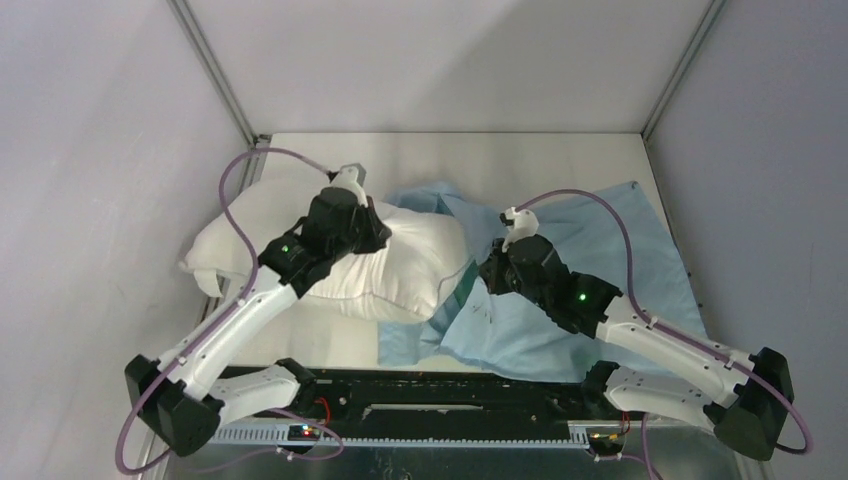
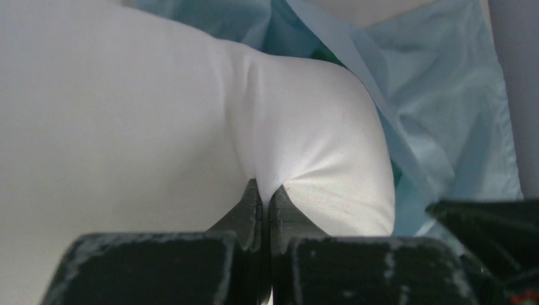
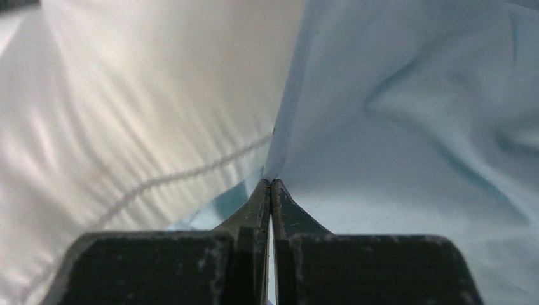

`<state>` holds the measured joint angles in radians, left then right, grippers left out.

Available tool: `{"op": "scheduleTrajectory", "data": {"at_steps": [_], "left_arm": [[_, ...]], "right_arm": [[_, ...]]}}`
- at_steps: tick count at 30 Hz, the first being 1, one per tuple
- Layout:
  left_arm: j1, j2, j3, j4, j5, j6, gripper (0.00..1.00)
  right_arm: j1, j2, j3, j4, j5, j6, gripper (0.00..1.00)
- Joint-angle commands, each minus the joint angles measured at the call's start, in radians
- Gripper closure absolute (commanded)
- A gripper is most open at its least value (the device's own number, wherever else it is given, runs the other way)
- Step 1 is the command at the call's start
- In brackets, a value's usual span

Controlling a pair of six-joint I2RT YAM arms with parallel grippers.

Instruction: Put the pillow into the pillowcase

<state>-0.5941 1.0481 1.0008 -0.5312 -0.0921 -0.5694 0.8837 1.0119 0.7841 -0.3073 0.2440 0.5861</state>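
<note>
While in claw (image 2: pixel 266 189), pillow (image 1: pixel 400 268) against pillowcase (image 1: pixel 602 240)

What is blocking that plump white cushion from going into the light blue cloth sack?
Nothing visible. The plump off-white pillow lies against the light blue fabric pillowcase; the left gripper pinches the pillow, the right gripper the pillowcase's edge.
</note>
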Motion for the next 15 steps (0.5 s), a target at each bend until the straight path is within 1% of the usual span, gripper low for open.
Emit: {"op": "scheduleTrajectory", "data": {"at_steps": [1, 4, 7, 9, 13, 15], "left_arm": [[-0.009, 0.093, 0.21, 0.173, -0.135, 0.034, 1.0], [-0.009, 0.171, 0.272, 0.252, -0.142, 0.025, 1.0], [-0.01, 0.204, 0.277, 0.327, -0.139, 0.004, 1.0], [-0.016, 0.214, 0.227, 0.42, -0.139, -0.008, 1.0], [-0.061, 0.254, 0.09, 0.571, -0.216, -0.008, 1.0], [-0.077, 0.291, 0.02, 0.636, -0.241, -0.033, 1.0]], "right_arm": [[0.023, -0.043, 0.015, 0.045, -0.072, -0.067, 1.0], [0.023, -0.07, 0.019, 0.026, -0.104, -0.067, 1.0], [0.02, -0.08, 0.03, -0.003, -0.123, -0.071, 1.0], [0.015, -0.083, 0.036, -0.018, -0.139, -0.07, 1.0], [-0.009, -0.093, 0.045, -0.025, -0.192, -0.053, 1.0], [-0.017, -0.103, 0.055, -0.032, -0.229, -0.044, 1.0]]}}
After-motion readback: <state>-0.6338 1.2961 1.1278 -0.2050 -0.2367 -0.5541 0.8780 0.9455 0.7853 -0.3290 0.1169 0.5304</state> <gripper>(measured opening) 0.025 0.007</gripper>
